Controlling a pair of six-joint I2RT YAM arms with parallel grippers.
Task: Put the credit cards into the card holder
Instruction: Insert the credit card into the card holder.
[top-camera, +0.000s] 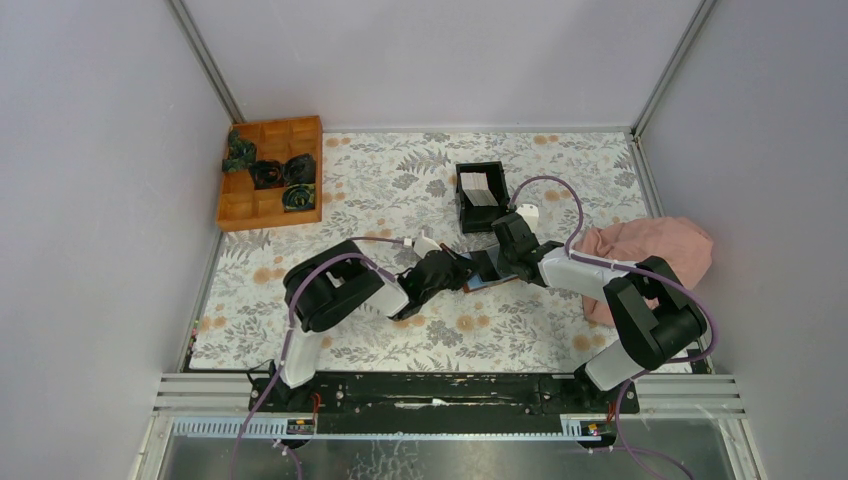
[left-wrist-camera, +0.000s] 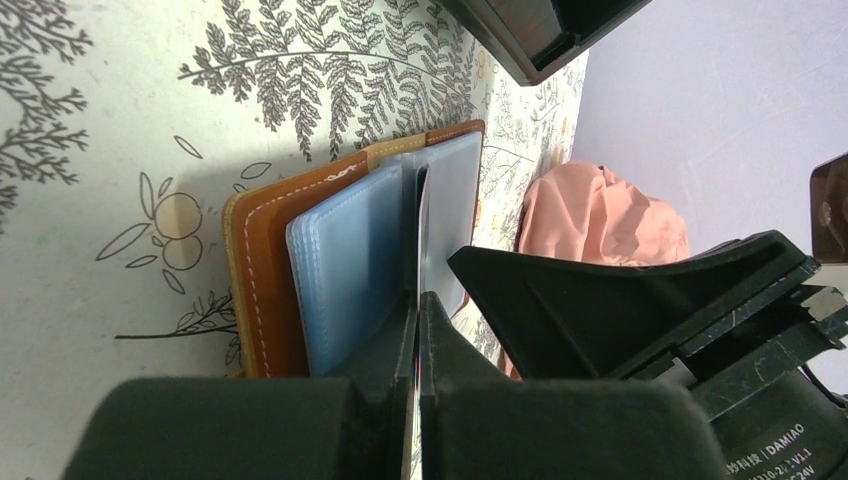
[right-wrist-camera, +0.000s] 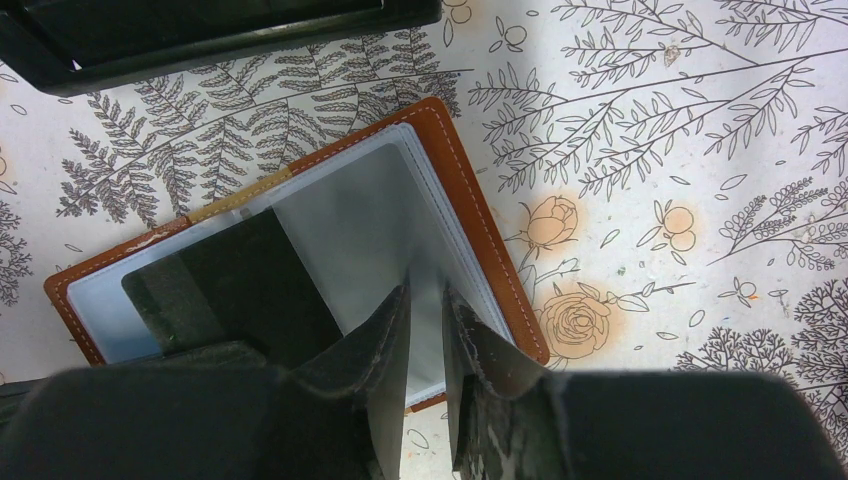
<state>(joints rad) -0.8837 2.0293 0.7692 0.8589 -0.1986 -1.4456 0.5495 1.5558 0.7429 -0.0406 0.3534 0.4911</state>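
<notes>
Spread with a floral cover, the table (top-camera: 400, 340). Met above its middle with both arms, hiding only the ends of the holder (top-camera: 489, 283) from the top view. Heaped at the right edge, partly behind the right arm: a pink cloth (top-camera: 650, 250). Far back on the left, the tray (top-camera: 262, 208), its dark contents too small to make out. Just behind the holder, the box (top-camera: 485, 220), with white cards (top-camera: 478, 188) upright inside; cut off to a corner in both wrist views.

Lay open and flat, the holder: brown stitched leather around pale clear sleeves (right-wrist-camera: 350, 210). Pressed together, the left gripper (left-wrist-camera: 418, 310) jaws, on a thin pale sheet (left-wrist-camera: 419, 230) seen edge-on; card or sleeve, could not tell. Stood slightly apart over the sleeves, the right gripper (right-wrist-camera: 427, 295) jaws; could not tell whether pinching anything.
</notes>
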